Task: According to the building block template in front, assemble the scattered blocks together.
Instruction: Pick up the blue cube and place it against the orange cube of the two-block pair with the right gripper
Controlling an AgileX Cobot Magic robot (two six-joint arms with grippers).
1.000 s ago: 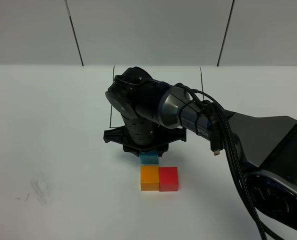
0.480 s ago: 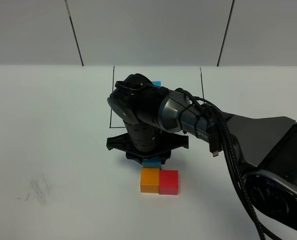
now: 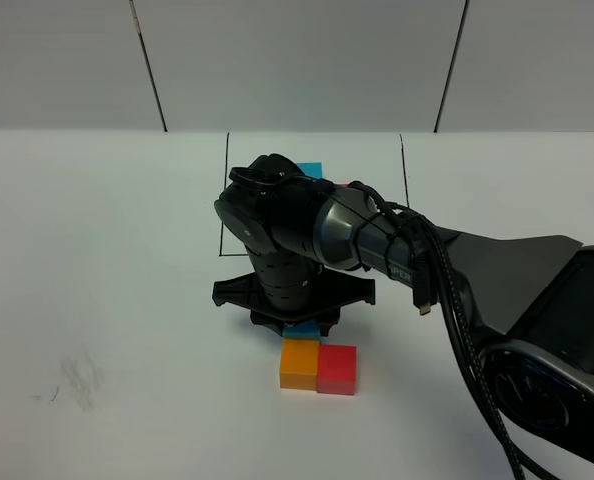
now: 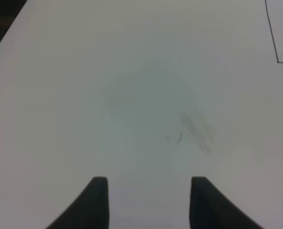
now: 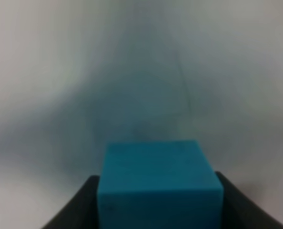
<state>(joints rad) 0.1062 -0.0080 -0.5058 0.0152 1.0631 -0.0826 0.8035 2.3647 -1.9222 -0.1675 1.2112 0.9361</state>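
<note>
Nearest the camera: small plain orange cube (image 3: 300,362) and small plain red cube (image 3: 337,368) side by side, touching, on the white tabletop (image 3: 97,250). Just behind the orange one, small light blue cube (image 3: 299,330) pinched in the black right gripper (image 3: 297,322), jaws clamped on both side faces per the right wrist view (image 5: 159,183); whether it already rests on the table or butts the orange cube not resolvable, wrist housing hides it. Step in hand, by judgement: seating the last piece to close the L. Next move calls for checking flush contact behind the orange cube, then release and straight lift without nudging the pair. Left gripper (image 4: 146,200) clenched on nothing over bare table, well off to the side. Farthest: building block template (image 3: 312,170) in its thin black drawn rectangle, mostly hidden behind the arm, only blue top and a sliver of red showing.
</note>
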